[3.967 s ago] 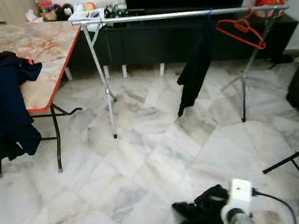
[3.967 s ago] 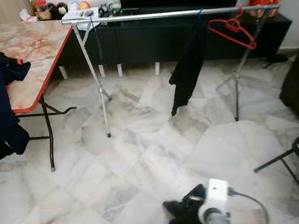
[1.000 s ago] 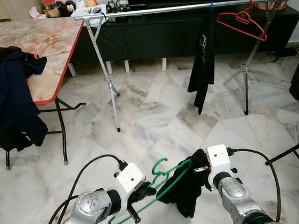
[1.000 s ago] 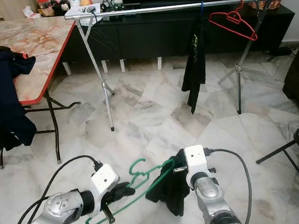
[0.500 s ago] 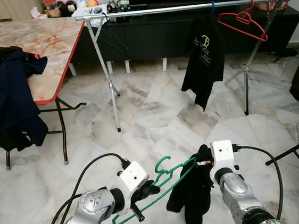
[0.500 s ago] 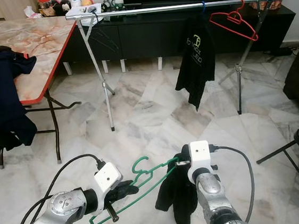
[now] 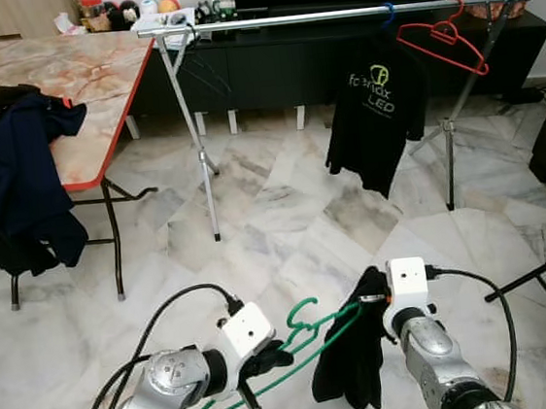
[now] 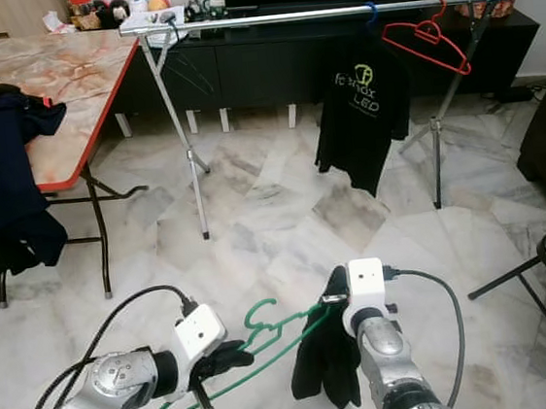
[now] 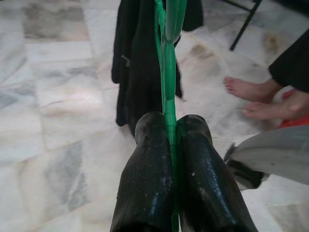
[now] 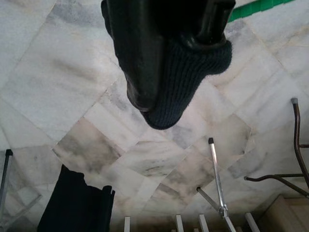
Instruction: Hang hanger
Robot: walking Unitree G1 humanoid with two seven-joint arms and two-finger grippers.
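Note:
A green hanger (image 7: pixel 270 366) slants low in front of me, with my left gripper (image 7: pixel 259 364) shut on its upper bar. The wrist view shows both fingers (image 9: pixel 147 159) pressed onto the green hanger (image 9: pixel 166 72). My right gripper (image 7: pixel 366 302) is shut on a dark garment (image 7: pixel 354 367) that hangs limp from it, and the hanger's far end reaches into the cloth. In the right wrist view the knit garment (image 10: pixel 181 82) is pinched between the fingers (image 10: pixel 137 58). The silver clothes rail (image 7: pixel 283 18) stands ahead across the floor.
A black printed T-shirt (image 7: pixel 376 115) and an empty red hanger (image 7: pixel 442 45) hang on the rail's right part. A marble-topped table (image 7: pixel 84 78) with dark blue clothes (image 7: pixel 11 173) is at left. A black stand (image 7: pixel 545 283) is at right. A person's bare feet (image 9: pixel 256 99) are nearby.
Both arms have risen into view with the hanger and garment. In the last second the garment has hung in about the same place from the right gripper. The T-shirt on the rail has swung to face me.

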